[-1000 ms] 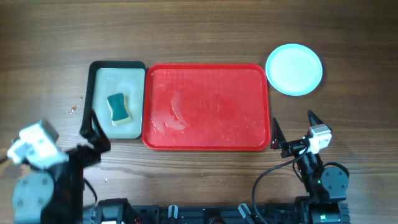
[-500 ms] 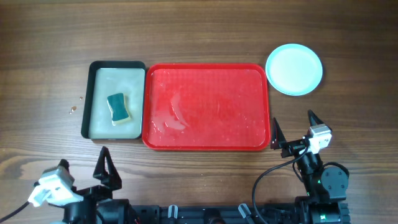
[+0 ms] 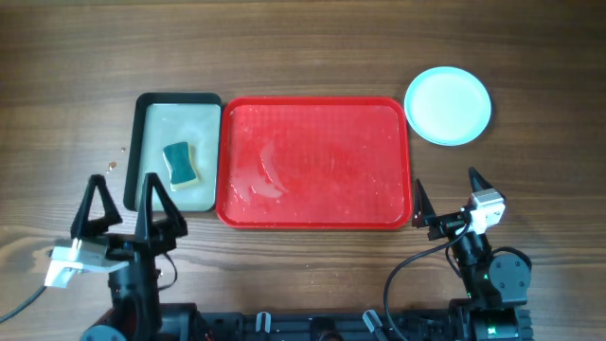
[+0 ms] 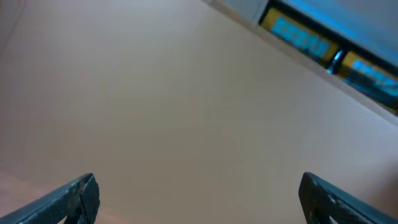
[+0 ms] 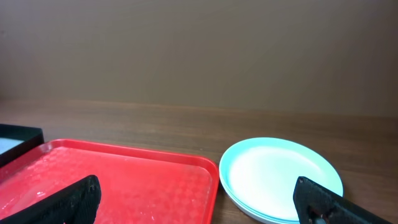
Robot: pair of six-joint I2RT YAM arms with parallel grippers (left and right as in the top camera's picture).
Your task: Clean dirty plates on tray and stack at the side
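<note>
The red tray (image 3: 322, 152) lies mid-table with only wet smears on it; no plate rests on it. The plates (image 3: 448, 105) sit stacked on the wood to its right, pale turquoise, and in the right wrist view the plates (image 5: 280, 177) show layered rims beside the tray (image 5: 124, 180). My left gripper (image 3: 123, 201) stands open near the front left, below the black tray, nothing between its fingers. The left gripper (image 4: 199, 199) faces a beige surface with blue and yellow panels at the upper right. My right gripper (image 3: 447, 192) is open at the front right, holding nothing, and this right gripper (image 5: 196, 202) looks toward tray and plates.
A black-rimmed tray (image 3: 142, 152) with a pale inside adjoins the red tray's left side and holds a green and yellow sponge (image 3: 180, 164). A few small drops (image 3: 112, 167) lie on the wood left of it.
The left arm has turned its gripper almost on the spot and now stands up at the front left, fingers spread. The right arm has not moved.
</note>
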